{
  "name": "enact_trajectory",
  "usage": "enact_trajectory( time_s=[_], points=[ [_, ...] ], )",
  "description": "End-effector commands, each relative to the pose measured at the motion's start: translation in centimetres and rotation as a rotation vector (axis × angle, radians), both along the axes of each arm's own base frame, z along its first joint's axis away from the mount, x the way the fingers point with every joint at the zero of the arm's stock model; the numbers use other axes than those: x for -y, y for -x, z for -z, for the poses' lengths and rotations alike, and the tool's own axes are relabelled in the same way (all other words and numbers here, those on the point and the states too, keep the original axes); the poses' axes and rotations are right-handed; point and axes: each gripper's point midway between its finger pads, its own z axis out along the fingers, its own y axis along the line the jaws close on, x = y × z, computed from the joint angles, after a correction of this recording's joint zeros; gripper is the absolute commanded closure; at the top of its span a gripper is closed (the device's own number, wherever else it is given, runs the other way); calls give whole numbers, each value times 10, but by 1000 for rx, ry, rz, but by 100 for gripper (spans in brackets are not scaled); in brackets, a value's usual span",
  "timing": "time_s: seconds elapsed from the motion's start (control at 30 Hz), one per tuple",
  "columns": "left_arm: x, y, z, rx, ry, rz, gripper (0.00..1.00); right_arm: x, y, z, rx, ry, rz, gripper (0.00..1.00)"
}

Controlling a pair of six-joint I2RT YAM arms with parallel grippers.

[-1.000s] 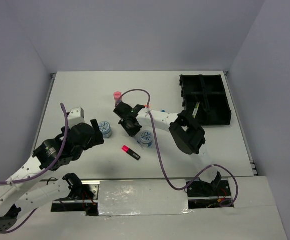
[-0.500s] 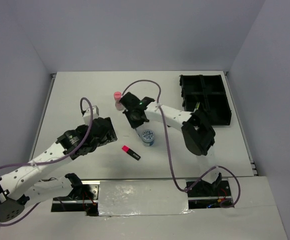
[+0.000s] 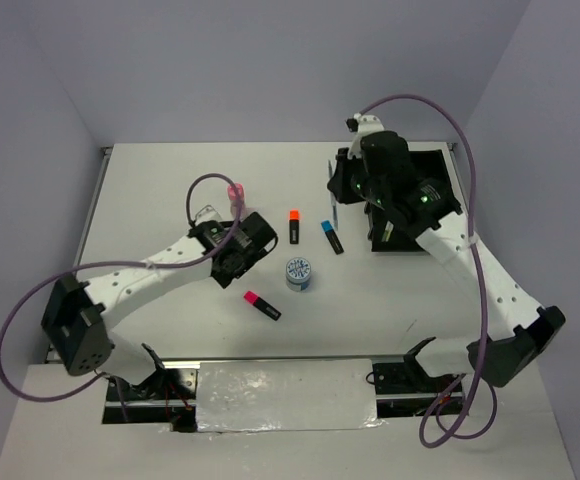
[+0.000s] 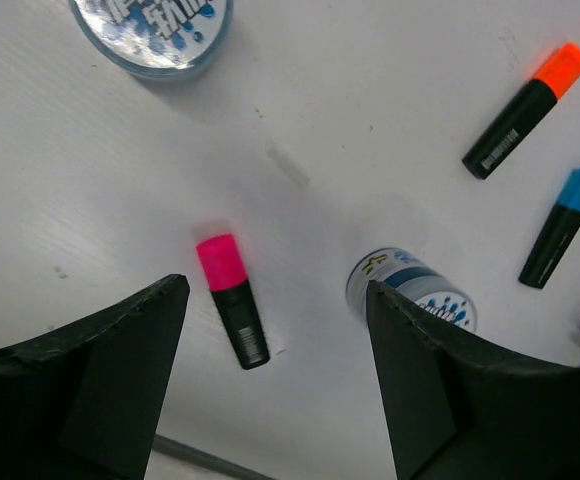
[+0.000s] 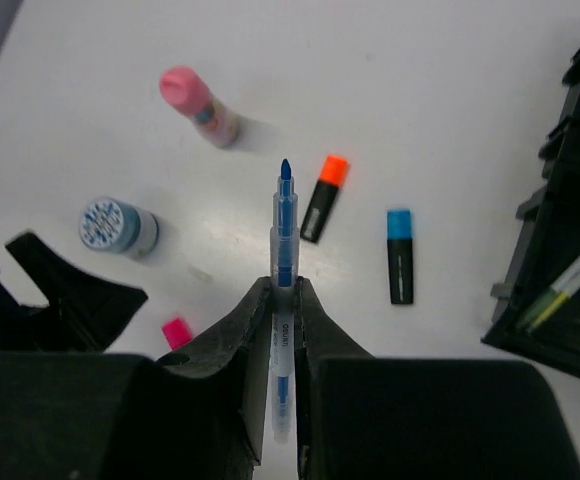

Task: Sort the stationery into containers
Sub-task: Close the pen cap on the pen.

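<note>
My right gripper is shut on a thin pale pen with a blue tip. It holds the pen in the air beside the black organiser tray, and the gripper also shows in the top view. My left gripper is open and empty above the pink-capped highlighter, with a patterned tub by its right finger. In the top view this gripper is left of the tub. The orange-capped and blue-capped highlighters lie mid-table. The pink bottle stands behind them.
A second patterned tub stands beyond my left fingers. It also shows in the right wrist view. The tray holds a pale green pen in one compartment. Purple cables loop over both arms.
My right arm swung from the table's middle to the far right by the tray. My left arm reached in toward the middle. The orange and blue highlighters came into view.
</note>
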Motion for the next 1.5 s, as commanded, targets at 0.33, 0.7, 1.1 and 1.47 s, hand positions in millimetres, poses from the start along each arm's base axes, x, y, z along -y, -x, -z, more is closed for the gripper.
enact_trajectory(
  time_s=[0.33,0.7,1.1,1.47],
  points=[
    [11,-59,45,-140,-84,-257,38,16,51,87,-128,89,-109,100],
    [28,-69,96,-231,-32,-259,44,18,66,86,-104,62,-146,100],
    [21,-54,107,-256,-33,-279,46,14,64,95,-123,66,-158,100],
    [13,-47,122,-284,-72,-303,50,12,67,95,-122,64,-176,100]
  ],
)
